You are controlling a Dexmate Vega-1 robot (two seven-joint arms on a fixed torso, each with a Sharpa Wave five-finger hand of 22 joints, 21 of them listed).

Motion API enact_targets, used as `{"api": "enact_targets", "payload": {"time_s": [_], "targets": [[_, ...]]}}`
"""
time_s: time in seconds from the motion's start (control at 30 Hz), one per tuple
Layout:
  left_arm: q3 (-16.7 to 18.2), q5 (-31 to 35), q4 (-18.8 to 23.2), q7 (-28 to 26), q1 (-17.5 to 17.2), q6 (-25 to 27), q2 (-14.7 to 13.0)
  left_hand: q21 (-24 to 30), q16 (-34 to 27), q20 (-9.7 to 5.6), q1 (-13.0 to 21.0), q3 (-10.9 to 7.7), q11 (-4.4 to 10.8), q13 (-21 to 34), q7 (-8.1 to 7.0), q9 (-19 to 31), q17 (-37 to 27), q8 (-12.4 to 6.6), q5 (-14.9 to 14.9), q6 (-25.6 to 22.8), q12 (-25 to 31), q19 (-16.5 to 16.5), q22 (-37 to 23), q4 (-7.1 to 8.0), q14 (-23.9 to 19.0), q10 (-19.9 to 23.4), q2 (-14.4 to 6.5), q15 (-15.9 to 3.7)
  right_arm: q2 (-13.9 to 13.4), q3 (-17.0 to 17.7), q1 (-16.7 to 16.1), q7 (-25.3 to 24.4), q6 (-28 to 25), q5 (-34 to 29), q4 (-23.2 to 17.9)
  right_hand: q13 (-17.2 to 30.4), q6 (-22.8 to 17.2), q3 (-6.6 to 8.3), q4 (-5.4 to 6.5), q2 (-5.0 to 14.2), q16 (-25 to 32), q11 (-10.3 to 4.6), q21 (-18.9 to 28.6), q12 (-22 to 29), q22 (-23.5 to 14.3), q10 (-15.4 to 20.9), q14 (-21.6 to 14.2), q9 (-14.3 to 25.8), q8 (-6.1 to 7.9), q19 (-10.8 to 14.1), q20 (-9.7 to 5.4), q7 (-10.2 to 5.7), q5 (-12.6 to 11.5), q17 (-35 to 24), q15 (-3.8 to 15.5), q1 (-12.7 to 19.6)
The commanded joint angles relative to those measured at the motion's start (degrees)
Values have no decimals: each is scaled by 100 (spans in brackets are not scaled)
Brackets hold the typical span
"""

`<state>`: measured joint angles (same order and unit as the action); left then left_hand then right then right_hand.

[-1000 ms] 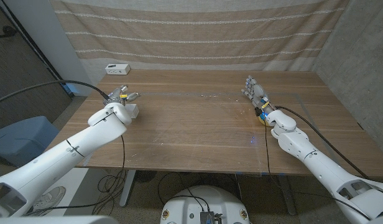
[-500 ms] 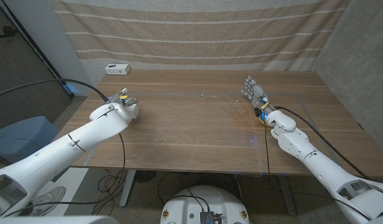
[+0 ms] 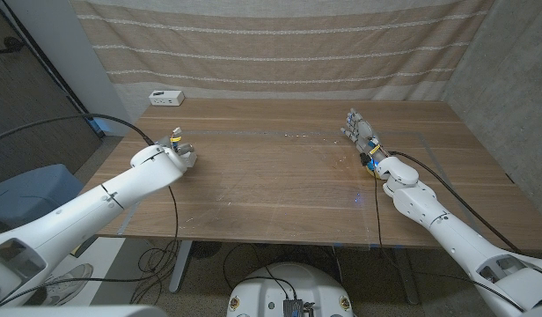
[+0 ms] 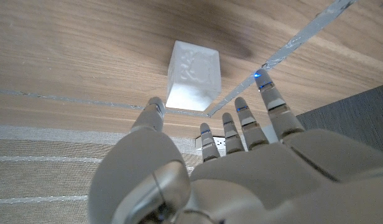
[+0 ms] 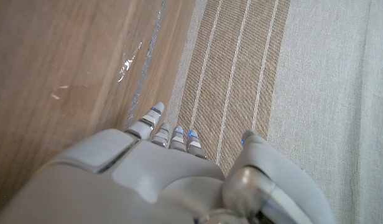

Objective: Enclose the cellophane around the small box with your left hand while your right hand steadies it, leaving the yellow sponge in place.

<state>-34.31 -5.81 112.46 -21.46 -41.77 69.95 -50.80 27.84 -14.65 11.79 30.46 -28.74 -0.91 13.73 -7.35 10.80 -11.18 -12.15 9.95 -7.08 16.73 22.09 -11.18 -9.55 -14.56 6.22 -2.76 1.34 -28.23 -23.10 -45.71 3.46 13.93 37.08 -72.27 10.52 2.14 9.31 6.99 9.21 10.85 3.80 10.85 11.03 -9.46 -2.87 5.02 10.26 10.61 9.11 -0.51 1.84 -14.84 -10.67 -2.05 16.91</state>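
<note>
The wooden surface (image 3: 280, 167) is seen from the head view as a broad brown plane, backed at twelve o'clock by a striped woven cloth (image 3: 280, 44). A transparent sheet of cellophane (image 3: 253, 180) is spread over most of the surface; its edges are traced as faint pale lines, and in the left wrist view one glinting edge (image 4: 303, 34) is seen running past the fingertips.

The left arm is brought in from seven o'clock, and the left hand (image 3: 176, 151) is placed near the surface's nine o'clock edge. In the left wrist view its fingers (image 4: 241, 121) are spread apart and extended, with nothing gripped; the thumb tip lies just beside the small box. The right arm is brought in from five o'clock, and the right hand (image 3: 361, 132) is held at about two o'clock on the surface, fingers straight and side by side, holding nothing.

A white power strip (image 3: 166, 97) is set at the surface's eleven o'clock corner.

The small box (image 4: 193, 78), white and cube-shaped, is shown in the left wrist view standing on the surface just beyond the left hand's fingertips; whether it is touched cannot be told. A small yellow object (image 3: 373, 169), possibly the sponge, is glimpsed beside the right wrist.
</note>
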Motion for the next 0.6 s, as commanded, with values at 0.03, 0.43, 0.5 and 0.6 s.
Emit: {"api": "enact_targets", "payload": {"time_s": [0.03,0.43,0.5,0.6], "targets": [[-390,-45,-494,155,370,-363,115,61,-35,-2,140,-18,-11,28,-29,28,-16,-26,36,-55,31,151,3,-23,-78,91,-14,6,10,14,-3,-48,-8,7,34,21,-44,19,-2,-75,31,64,24,26,-31,16,27,12,41,38,35,13,0,-14,-49,17],[-931,111,-762,510,862,-147,194,345,-439,-322,909,-87,-28,67,454,35,-55,-231,136,-1074,369,1132,27,-62,-1312,1213,-215,-350,-21,73,-93,-141,-23,45,-46,21,-79,27,0,-69,36,64,26,28,-31,31,7,14,47,49,49,-38,4,-16,-65,6],[-994,170,-782,483,891,-117,204,459,-588,-511,1098,-116,19,86,499,40,-80,-243,157,-1207,432,1402,16,-84,-1670,1421,-255,-469,-20,82,-100,-150,-22,54,-52,21,-85,29,1,-67,37,65,26,28,-31,32,4,14,48,51,48,-48,5,-16,-68,5],[-1033,252,-834,372,904,-17,285,683,-890,-1002,1826,-274,77,161,610,60,-185,-357,242,-1727,575,1808,-5,-156,-2258,1863,-390,-677,-28,84,-98,-150,-41,60,-59,21,-90,32,3,-63,40,74,28,29,-32,40,-7,15,47,58,51,-50,7,-17,-72,1]]}}
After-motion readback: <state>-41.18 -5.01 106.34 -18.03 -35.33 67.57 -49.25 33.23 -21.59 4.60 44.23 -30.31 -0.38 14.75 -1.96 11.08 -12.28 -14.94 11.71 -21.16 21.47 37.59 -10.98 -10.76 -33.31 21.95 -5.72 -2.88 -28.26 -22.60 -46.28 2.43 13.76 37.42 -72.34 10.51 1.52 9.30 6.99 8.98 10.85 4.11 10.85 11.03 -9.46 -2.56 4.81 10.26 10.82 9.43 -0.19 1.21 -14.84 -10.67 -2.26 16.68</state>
